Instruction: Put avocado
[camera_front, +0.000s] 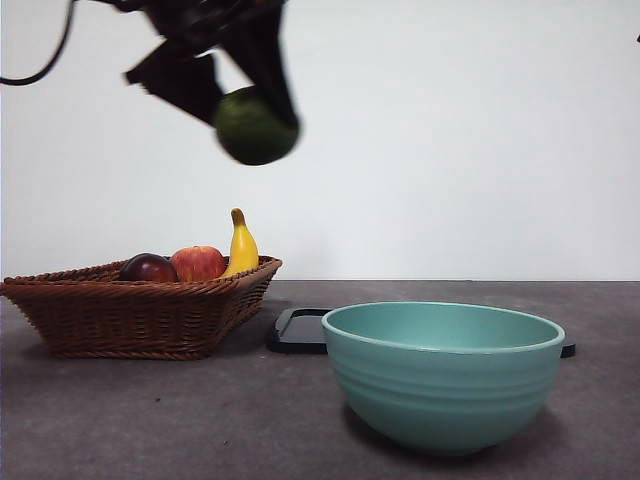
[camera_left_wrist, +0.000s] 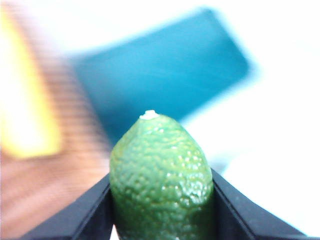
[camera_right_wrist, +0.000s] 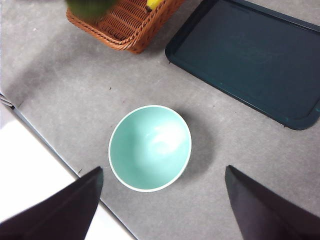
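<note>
The green avocado (camera_front: 255, 127) hangs high in the air above the wicker basket (camera_front: 140, 310), near the basket's right end. My left gripper (camera_front: 240, 95) is shut on the avocado (camera_left_wrist: 161, 175), one black jaw on each side of it. My right gripper (camera_right_wrist: 162, 200) is open and holds nothing; it hovers high over the teal bowl (camera_right_wrist: 150, 147). That teal bowl (camera_front: 443, 372) stands empty at the front right of the table. A blurred green edge of the avocado (camera_right_wrist: 90, 7) shows in the right wrist view, over the basket (camera_right_wrist: 125, 25).
The basket holds a dark red-purple fruit (camera_front: 148, 268), a red apple (camera_front: 198, 263) and a banana (camera_front: 241, 246). A dark flat tray (camera_front: 300, 330) lies behind the bowl; in the right wrist view the tray (camera_right_wrist: 250, 55) sits beside the basket.
</note>
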